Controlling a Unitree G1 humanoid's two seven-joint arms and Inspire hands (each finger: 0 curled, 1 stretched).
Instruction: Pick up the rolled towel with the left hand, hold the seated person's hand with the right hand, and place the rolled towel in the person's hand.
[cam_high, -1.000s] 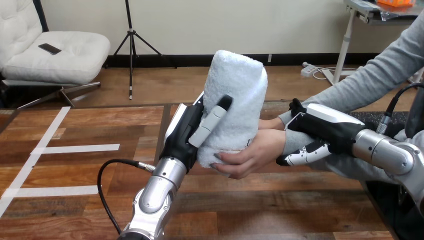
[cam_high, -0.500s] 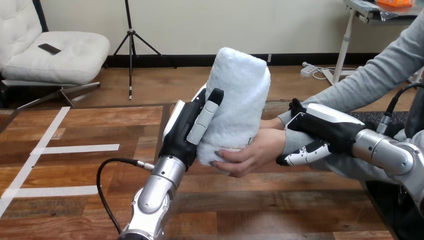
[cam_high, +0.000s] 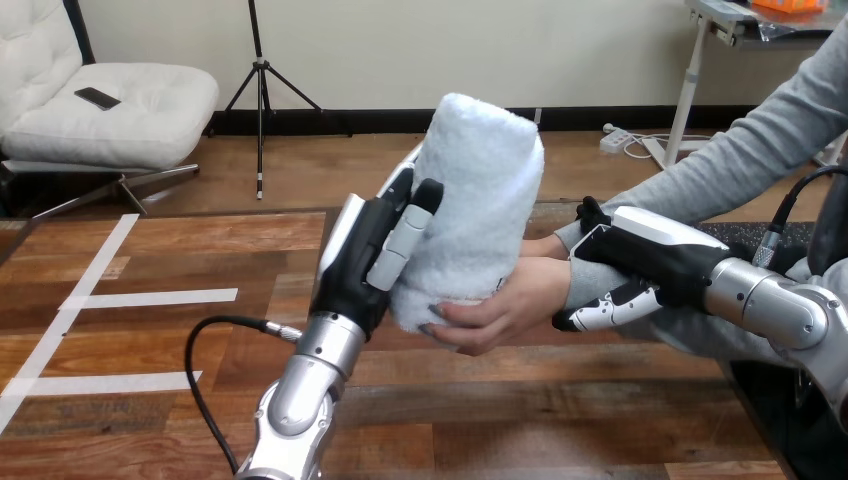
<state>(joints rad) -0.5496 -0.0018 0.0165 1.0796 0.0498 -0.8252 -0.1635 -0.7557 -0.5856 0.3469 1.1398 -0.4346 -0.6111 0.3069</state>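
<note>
Thickly rolled towel (cam_high: 480, 190), fluffy white; left hand (cam_high: 358, 262) slack, right hand (cam_high: 645, 250) empty near person's wrist (cam_high: 574, 284).

The rolled towel (cam_high: 480, 200) is made of thick white terry cloth, fluffy and matt, with a rough looped nap. The left hand (cam_high: 358, 262) is built of black plastic with a dull satin finish and is backed by smooth white shells with a light gloss. The same black plastic and glossy white shells are found on the right hand (cam_high: 650, 250). The left forearm (cam_high: 300, 395) and the right forearm (cam_high: 770, 305) are clad in smooth silver metal, on which soft highlights are reflected. The table (cam_high: 150, 340) is laid in wood planks, whose grain is shown under a smooth, faintly shiny varnish. Matt white tape (cam_high: 150, 297) is stuck on it. The sleeve (cam_high: 740, 150) is knitted of soft grey cloth.
</note>
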